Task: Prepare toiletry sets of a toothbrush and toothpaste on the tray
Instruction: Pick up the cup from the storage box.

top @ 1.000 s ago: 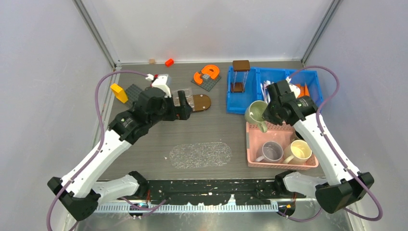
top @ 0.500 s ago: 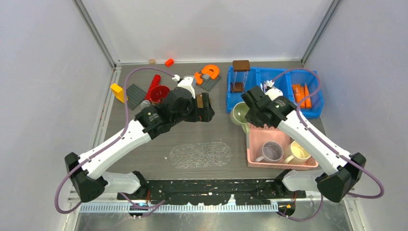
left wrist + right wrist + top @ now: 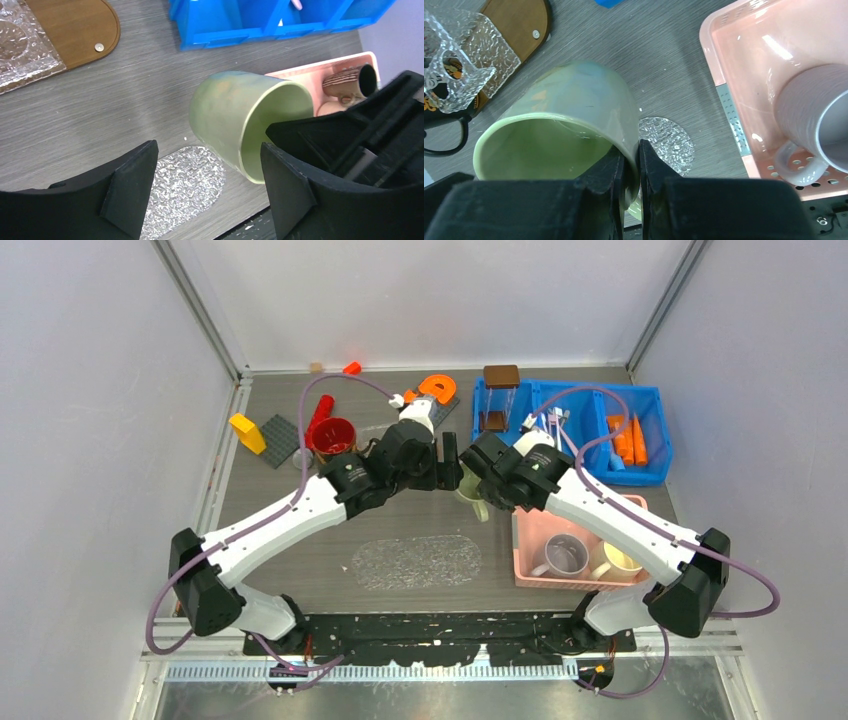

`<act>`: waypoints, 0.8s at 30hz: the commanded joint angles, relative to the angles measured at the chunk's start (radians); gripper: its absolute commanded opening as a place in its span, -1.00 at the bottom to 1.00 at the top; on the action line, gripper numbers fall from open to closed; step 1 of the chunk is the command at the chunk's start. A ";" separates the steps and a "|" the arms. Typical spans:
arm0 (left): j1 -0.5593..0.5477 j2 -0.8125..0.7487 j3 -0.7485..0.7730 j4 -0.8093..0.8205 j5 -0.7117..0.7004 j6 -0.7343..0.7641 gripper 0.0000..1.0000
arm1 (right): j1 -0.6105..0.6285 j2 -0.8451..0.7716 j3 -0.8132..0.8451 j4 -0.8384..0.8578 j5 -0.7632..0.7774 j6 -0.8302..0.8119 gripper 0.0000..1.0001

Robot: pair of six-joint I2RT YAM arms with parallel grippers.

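Both arms have swung inward; the right gripper (image 3: 631, 165) pinches the green mug (image 3: 574, 100) by its rim, now left of the pink basket (image 3: 711, 45); the left gripper (image 3: 207, 152) gapes wide beside it; toothbrushes (image 3: 552, 423) and toothpaste (image 3: 625, 438) lie in the blue bin (image 3: 650, 478).

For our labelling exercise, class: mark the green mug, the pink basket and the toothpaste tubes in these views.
green mug (image 3: 569, 95): right wrist view, on its outer wall.
pink basket (image 3: 744, 75): right wrist view, on its bare inside.
toothpaste (image 3: 624, 438): top external view, on an orange tube's middle.
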 commanded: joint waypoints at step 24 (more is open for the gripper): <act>-0.005 0.184 0.144 -0.016 -0.104 0.132 -1.00 | 0.036 0.022 0.018 0.185 0.002 0.032 -0.91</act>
